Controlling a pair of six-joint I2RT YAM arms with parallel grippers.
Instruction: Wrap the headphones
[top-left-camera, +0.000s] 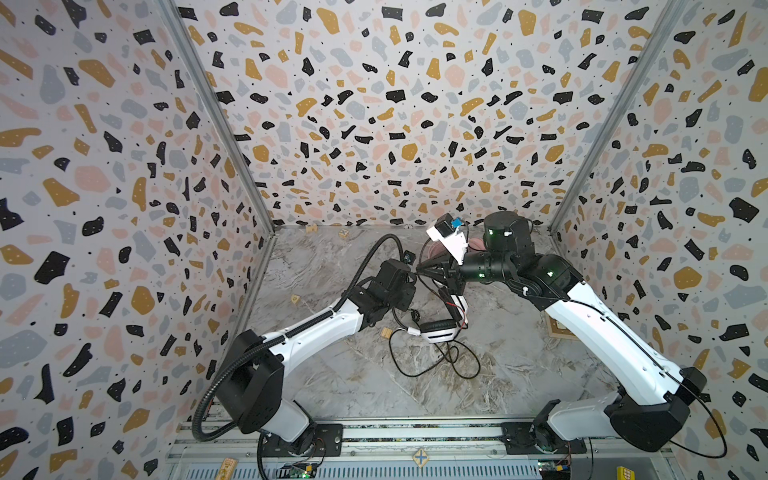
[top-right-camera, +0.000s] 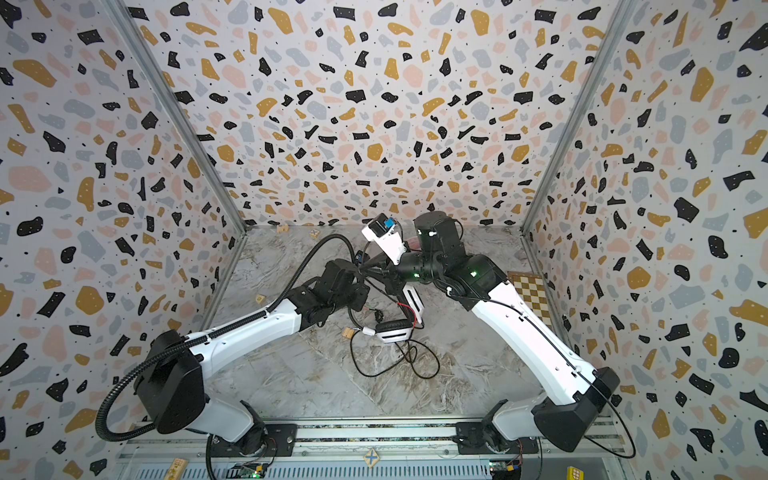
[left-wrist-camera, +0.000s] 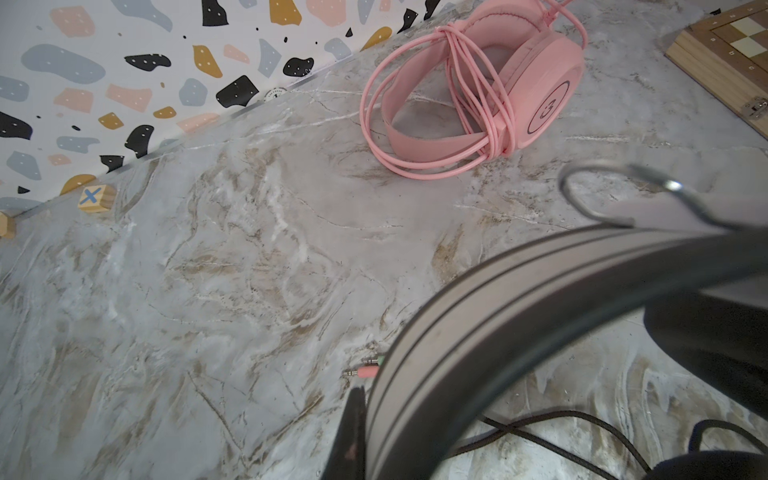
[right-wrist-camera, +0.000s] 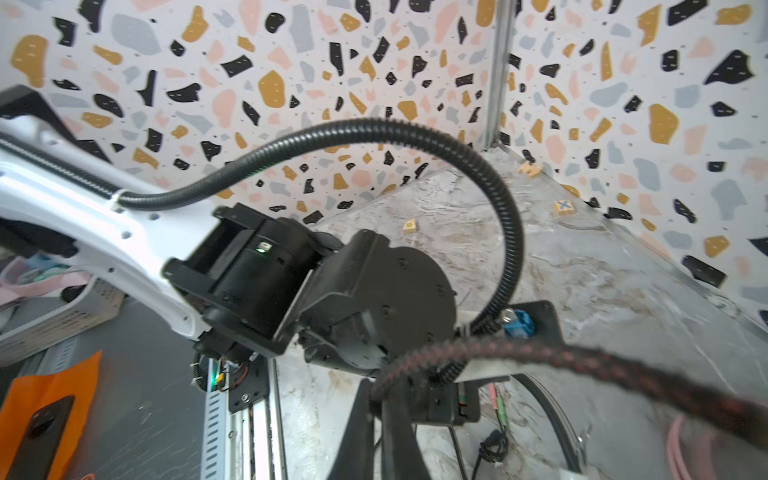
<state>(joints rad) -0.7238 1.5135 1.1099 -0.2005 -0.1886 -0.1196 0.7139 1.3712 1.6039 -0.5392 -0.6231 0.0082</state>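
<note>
Both arms meet over the middle of the marble table (top-left-camera: 332, 374). The white headset (top-left-camera: 438, 334) hangs between them, with one white ear cup (top-right-camera: 392, 332) low above the table in both top views.

The left end effector (left-wrist-camera: 365, 415) is closed on this headset's headband (left-wrist-camera: 478, 324). In the left wrist view the grey-and-black band sweeps right past the one finger that shows. The second finger is hidden behind the band.

The right end effector (right-wrist-camera: 380, 399) points toward the left arm, with its jaws pressed together at the tip (top-left-camera: 419, 270). It pinches the black braided cable (right-wrist-camera: 582, 361), which runs blurred across the right wrist view. The rest of that cable lies in loose loops (top-left-camera: 436, 365) on the table, nearer the arm bases than the ear cup.

The pink headset (left-wrist-camera: 540, 83) lies farther back, near the rear wall. Its pink cable (left-wrist-camera: 469, 83) is wound around its headband, with a few slack loops beside it. In the top views the right arm covers most of it.

A pink and a green jack plug (left-wrist-camera: 365, 370) lie on the table next to the held headband. A folded chessboard (top-right-camera: 530, 291) sits by the right wall, and a wooden block with a blue X (left-wrist-camera: 96, 199) sits at the foot of the back wall.
</note>
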